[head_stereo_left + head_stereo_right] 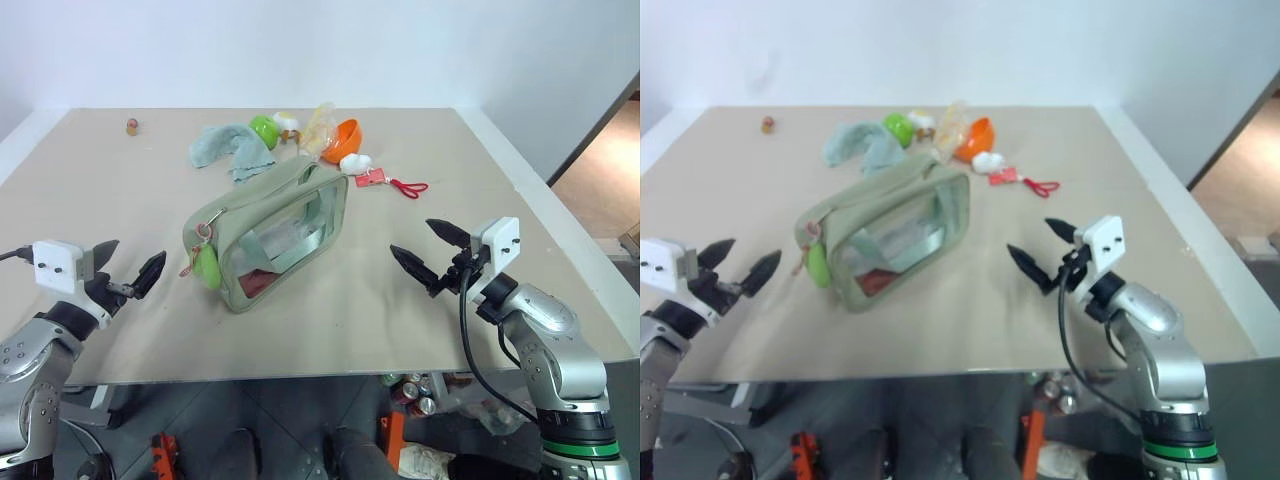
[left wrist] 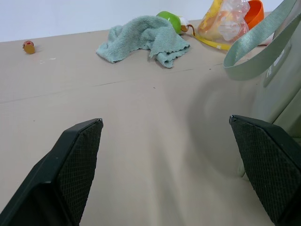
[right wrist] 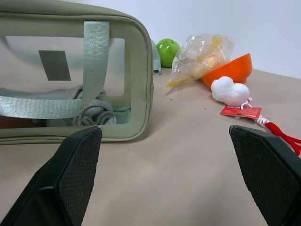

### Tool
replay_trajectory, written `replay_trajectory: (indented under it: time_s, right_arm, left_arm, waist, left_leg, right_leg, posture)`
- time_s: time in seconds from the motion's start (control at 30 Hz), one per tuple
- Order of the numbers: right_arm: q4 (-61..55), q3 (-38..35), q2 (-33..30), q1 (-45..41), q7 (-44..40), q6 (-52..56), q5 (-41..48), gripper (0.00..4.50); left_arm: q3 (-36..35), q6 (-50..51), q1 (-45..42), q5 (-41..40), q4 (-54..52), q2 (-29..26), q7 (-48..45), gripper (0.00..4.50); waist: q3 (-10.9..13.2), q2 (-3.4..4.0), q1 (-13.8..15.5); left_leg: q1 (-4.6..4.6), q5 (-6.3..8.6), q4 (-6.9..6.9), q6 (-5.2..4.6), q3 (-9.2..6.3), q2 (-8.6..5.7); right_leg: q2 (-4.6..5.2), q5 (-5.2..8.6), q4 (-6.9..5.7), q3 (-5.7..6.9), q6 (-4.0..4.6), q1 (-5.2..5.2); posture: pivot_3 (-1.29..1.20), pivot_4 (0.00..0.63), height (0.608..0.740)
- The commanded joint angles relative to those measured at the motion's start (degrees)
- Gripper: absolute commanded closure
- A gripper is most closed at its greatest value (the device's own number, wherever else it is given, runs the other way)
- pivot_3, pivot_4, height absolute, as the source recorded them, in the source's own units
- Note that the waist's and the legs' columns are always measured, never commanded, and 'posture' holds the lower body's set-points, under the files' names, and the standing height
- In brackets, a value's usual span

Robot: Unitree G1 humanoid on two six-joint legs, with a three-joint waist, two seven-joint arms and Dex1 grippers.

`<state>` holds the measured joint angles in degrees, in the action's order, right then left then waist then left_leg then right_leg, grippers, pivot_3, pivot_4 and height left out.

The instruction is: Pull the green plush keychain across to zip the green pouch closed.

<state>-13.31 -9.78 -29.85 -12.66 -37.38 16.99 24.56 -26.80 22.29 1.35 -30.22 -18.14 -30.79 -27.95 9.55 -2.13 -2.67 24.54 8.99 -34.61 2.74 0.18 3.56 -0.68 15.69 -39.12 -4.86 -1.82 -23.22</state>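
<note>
Here the green pouch (image 1: 270, 232) is sitting near the middle of the table (image 1: 120, 300), lying at a slant, with its clear side panel facing the near edge and its pale strap running across that panel. The green plush keychain (image 1: 207, 266) is hanging off the pouch's near left corner, dangling against the end wall by its pink-red cord and ring.

The left pincer (image 1: 128, 270) is hovering to the left of the pouch, with bare table between it and the keychain. Its two black fingers are spreading wide and gripping nothing. In the left wrist view the pouch's end wall is showing just beside one finger (image 2: 270, 165).

The right pincer (image 1: 430, 250) is hovering on the pouch's right side, apart from it, also gaping wide and empty, its tips pointing toward the pouch. The keychain is lying on the far side of the pouch from this pincer.

Behind the pouch, a teal cloth (image 1: 225, 147), a shiny green ball (image 1: 263, 130), a crinkled plastic bag (image 1: 320, 128), an orange bowl (image 1: 347, 139), a white plush (image 1: 356, 163) and a red tag (image 1: 372, 178) are lying grouped together.
</note>
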Motion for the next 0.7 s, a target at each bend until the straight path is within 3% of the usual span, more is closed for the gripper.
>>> replay_trajectory:
  time_s: [0.03,0.33,0.47,0.57,0.7]
  right_arm:
    - [-0.8,-0.5,-0.7,-1.3,-0.4,-0.3,0.4,0.01]
    - [-0.8,0.3,-0.6,-1.7,-0.4,0.0,0.0,0.01]
    - [-0.6,0.4,-0.6,-2.1,-0.7,0.1,0.1,0.01]
    - [1.4,0.7,-1.9,-4.6,-2.7,-0.4,-0.3,0.01]
    - [10.1,2.8,-4.2,-16.2,-10.0,-2.2,-0.2,0.01]
  left_arm:
    - [0.0,-1.1,-1.3,0.0,-0.2,-0.4,0.1,0.03]
    - [-1.0,0.6,-2.4,-3.4,0.0,0.0,-0.4,0.03]
    - [-3.6,2.1,-3.8,-7.9,-1.6,-2.8,-2.8,0.03]
    - [-5.3,6.9,-6.9,-16.3,-5.2,-9.7,-8.6,0.03]
    - [-5.4,16.2,-11.8,-28.6,-8.5,-19.7,-13.8,0.03]
  waist:
    - [0.0,0.0,0.0]
    - [0.0,0.0,0.0]
    - [0.0,0.0,0.0]
    - [0.1,-0.16,0.0]
    - [0.3,-0.09,-0.2]
  left_leg:
    - [0.0,0.0,0.0,0.0,0.0,0.0]
    - [0.0,0.0,0.0,0.0,0.0,0.0]
    - [0.01,0.0,0.01,0.0,-0.01,0.0]
    - [0.0,0.0,0.0,0.0,-0.03,0.01]
    - [0.0,-0.07,-0.05,-0.01,0.06,0.02]
  right_leg:
    - [0.0,0.0,0.0,0.0,0.0,0.0]
    - [0.0,0.0,0.0,0.0,-0.01,0.0]
    - [-0.01,0.0,0.0,0.02,-0.01,0.0]
    - [-0.01,-0.01,0.0,0.04,0.0,0.0]
    - [0.04,-0.02,0.07,0.03,0.19,-0.02]
  posture:
    - [0.0,0.15,0.74]
    - [0.0,0.15,0.74]
    - [0.0,0.15,0.74]
    - [0.0,0.15,0.74]
    - [0.0,0.15,0.74]
